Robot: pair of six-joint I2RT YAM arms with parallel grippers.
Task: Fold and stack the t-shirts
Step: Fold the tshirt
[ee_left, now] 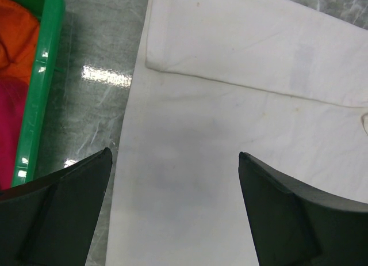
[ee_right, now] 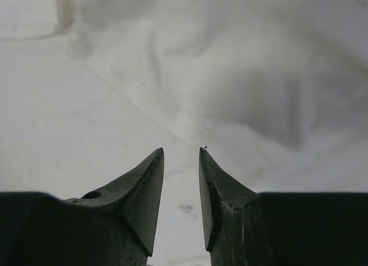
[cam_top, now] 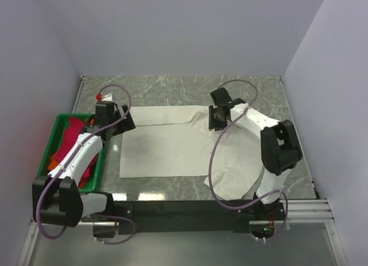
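Left end effector (ee_left: 174,155) spread wide and empty, poised over the left edge of the cream shirt (cam_top: 167,145), just beside the crate (ee_left: 45,76). Right end effector (ee_right: 181,152) parted only narrowly, nothing between the jaws, low over rumpled cloth in the shirt's far-right part.

Cream shirt spread mid-desk (cam_top: 172,86), long axis running left to right. Left half flat, with a folded band along the far edge. Right half loose and creased, trailing toward the near-right corner of the desk. Pink shirt (cam_top: 73,138) and orange shirt (ee_left: 14,41) heaped in the crate at the left edge.

Probably mid-fold. Loose part directly below the right end effector and on toward the near edge, so right arm the closer one for the coming pinch. Likely calls for wider jaws or a lower reach first. Flat left edge within easy reach of the left arm for pinning.
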